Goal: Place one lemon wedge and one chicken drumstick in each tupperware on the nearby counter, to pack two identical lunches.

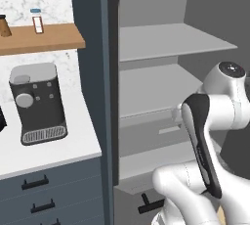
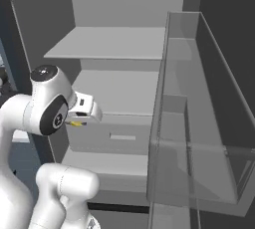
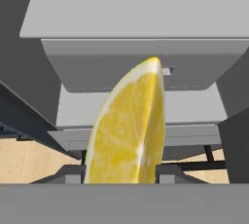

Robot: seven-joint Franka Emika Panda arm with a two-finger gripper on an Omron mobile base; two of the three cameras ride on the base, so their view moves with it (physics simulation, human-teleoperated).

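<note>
on the far left i have the coffee machine (image 1: 37, 102) on the white counter (image 1: 73, 146), with a wooden shelf (image 1: 44, 39) above it; no trays in sight from here, so i judge the drop-off is somewhere i have yet to turn toward. a blind swing that way could clip the machine or the dark fridge edge (image 1: 93, 72).

moving right, the arm sits in front of the open fridge (image 2: 119, 49), its shelves bare. the claw (image 2: 79, 122) is clamped on the yellow lemon wedge (image 3: 129, 128), which stands up between the fingers and points at the drawer front (image 3: 136, 65). from the right base camera i see just a sliver of yellow at the claw.

my worry is the grip: the wedge is tapered and slick-looking, pinched near its base, so a quick move could let it twist or squirt out onto the floor.

further right, the open fridge door (image 2: 199, 123) with its clear bins hangs close; backing out carelessly could catch an elbow on it.
</note>
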